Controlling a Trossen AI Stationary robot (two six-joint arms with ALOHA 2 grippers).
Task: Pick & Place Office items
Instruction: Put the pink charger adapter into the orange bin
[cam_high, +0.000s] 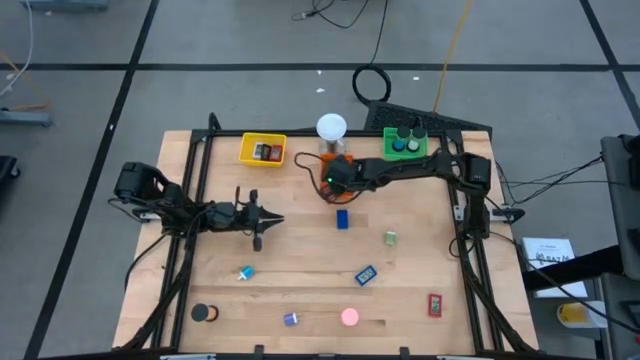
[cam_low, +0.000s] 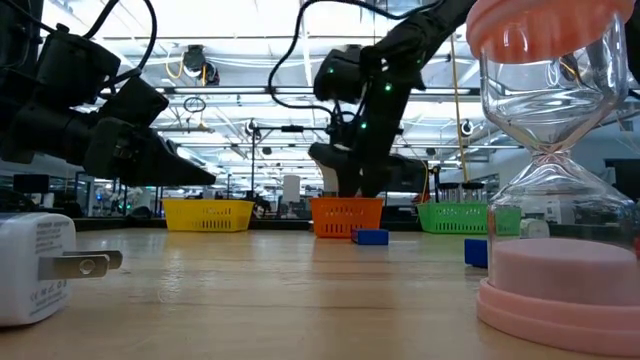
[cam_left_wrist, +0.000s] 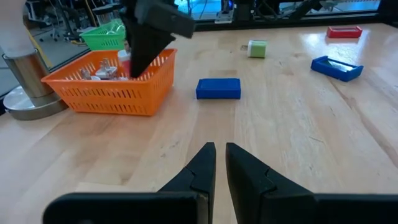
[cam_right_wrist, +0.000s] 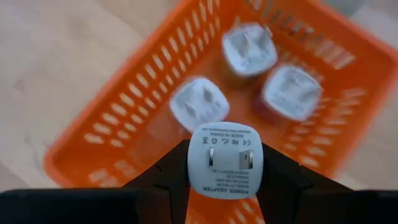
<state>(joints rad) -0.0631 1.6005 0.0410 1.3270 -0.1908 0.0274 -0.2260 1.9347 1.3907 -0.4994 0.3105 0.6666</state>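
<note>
The right gripper (cam_right_wrist: 225, 180) is grasping a white power adapter (cam_right_wrist: 226, 159) between its fingers, hanging directly over the orange basket (cam_right_wrist: 112, 140). Three more white adapters (cam_right_wrist: 199, 104) are lying inside that basket. The left gripper (cam_left_wrist: 219, 163) is waiting above the bare table (cam_high: 300, 270) on the left side, its jaws clenched on nothing. Beyond it, a blue block (cam_left_wrist: 218, 88) is resting just beside the basket. Farther back, the yellow tray (cam_high: 262, 150) and green tray (cam_high: 405, 145) are sitting along the table's far edge.
</note>
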